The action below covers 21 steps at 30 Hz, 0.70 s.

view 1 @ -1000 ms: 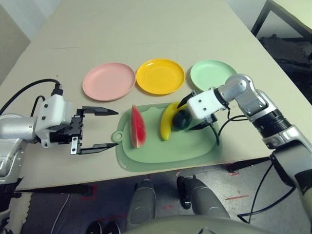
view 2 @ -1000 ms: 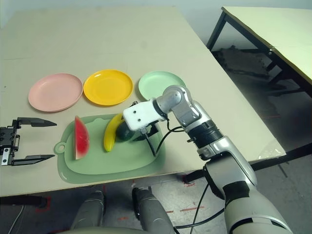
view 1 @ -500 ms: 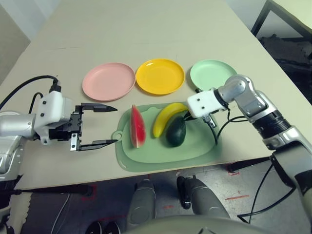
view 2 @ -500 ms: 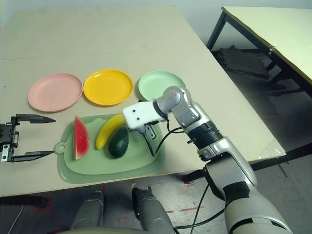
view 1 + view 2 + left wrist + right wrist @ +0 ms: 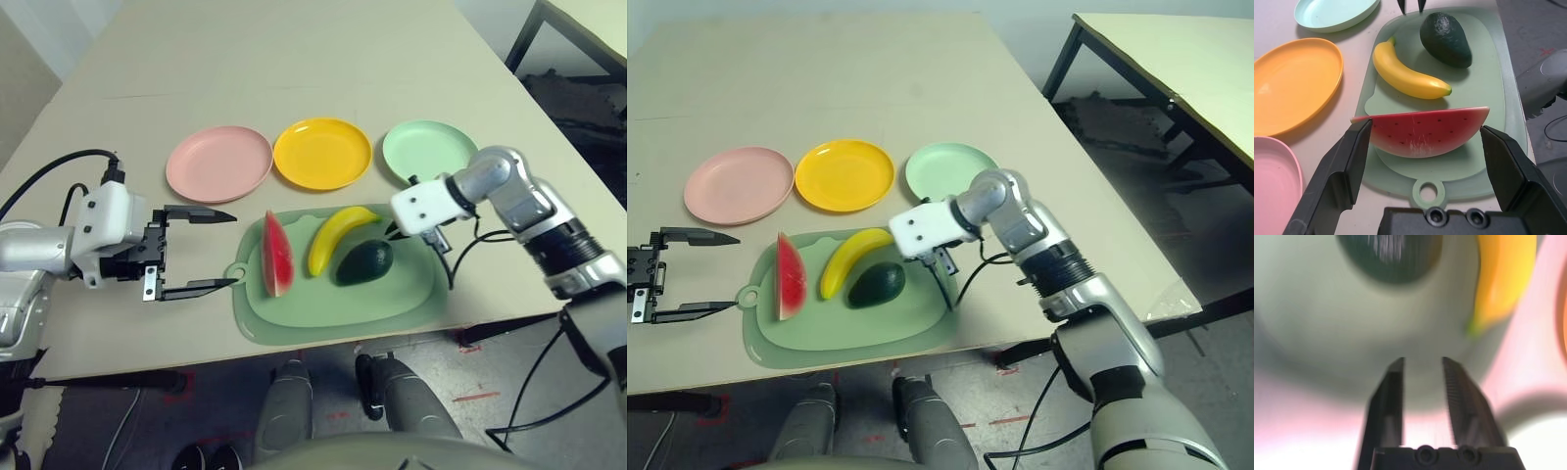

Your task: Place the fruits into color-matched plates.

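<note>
Left gripper (image 5: 217, 249) hovers wide open at the table's left, empty, aimed at the watermelon wedge (image 5: 275, 254). Wedge, banana (image 5: 336, 237) and avocado (image 5: 364, 261) lie apart on the pale green mat (image 5: 333, 311). Pink plate (image 5: 218, 163), yellow-orange plate (image 5: 322, 153) and mint green plate (image 5: 427, 150) sit behind. Right gripper (image 5: 1422, 367) is beside the avocado, fingers slightly parted, gripping nothing.

Looks like a lab or test room: plain beige work table (image 5: 294, 59), second metal-legged table (image 5: 1176, 69) alongside, grey floor with red tape marks (bare, institutional).
</note>
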{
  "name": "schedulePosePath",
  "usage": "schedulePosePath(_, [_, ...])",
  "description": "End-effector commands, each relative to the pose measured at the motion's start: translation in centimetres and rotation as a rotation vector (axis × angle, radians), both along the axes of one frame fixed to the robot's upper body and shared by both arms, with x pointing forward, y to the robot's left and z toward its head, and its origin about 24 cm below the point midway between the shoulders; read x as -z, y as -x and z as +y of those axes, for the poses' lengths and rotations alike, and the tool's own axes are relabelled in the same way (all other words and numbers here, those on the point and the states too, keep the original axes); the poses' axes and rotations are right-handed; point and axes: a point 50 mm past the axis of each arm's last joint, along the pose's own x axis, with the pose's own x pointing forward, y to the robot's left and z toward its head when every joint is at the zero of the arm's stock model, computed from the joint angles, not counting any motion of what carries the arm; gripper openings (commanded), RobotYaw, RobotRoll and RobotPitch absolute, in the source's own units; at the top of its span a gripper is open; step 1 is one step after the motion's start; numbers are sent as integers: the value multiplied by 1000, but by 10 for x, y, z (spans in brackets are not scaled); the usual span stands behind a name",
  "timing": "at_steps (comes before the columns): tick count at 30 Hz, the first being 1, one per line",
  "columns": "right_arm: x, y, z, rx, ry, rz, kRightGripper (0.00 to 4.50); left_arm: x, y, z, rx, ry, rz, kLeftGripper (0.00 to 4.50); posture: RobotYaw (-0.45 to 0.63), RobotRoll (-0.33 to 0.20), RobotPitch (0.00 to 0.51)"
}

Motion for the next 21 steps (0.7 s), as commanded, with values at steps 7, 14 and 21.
schedulePosePath(7, [-35, 17, -2, 72, -106, 62, 4488, 5, -2, -1, 23, -21, 15, 4500, 17, 0, 170])
schedulePosePath(14, [-31, 35, 2, 292, -270, 138, 4488, 5, -2, 0, 28, -27, 19, 4500, 18, 0, 178])
schedulePosePath(21, [-34, 52, 32, 693, -627, 272, 4488, 3, -1, 1, 35, -35, 26, 4500, 22, 0, 190])
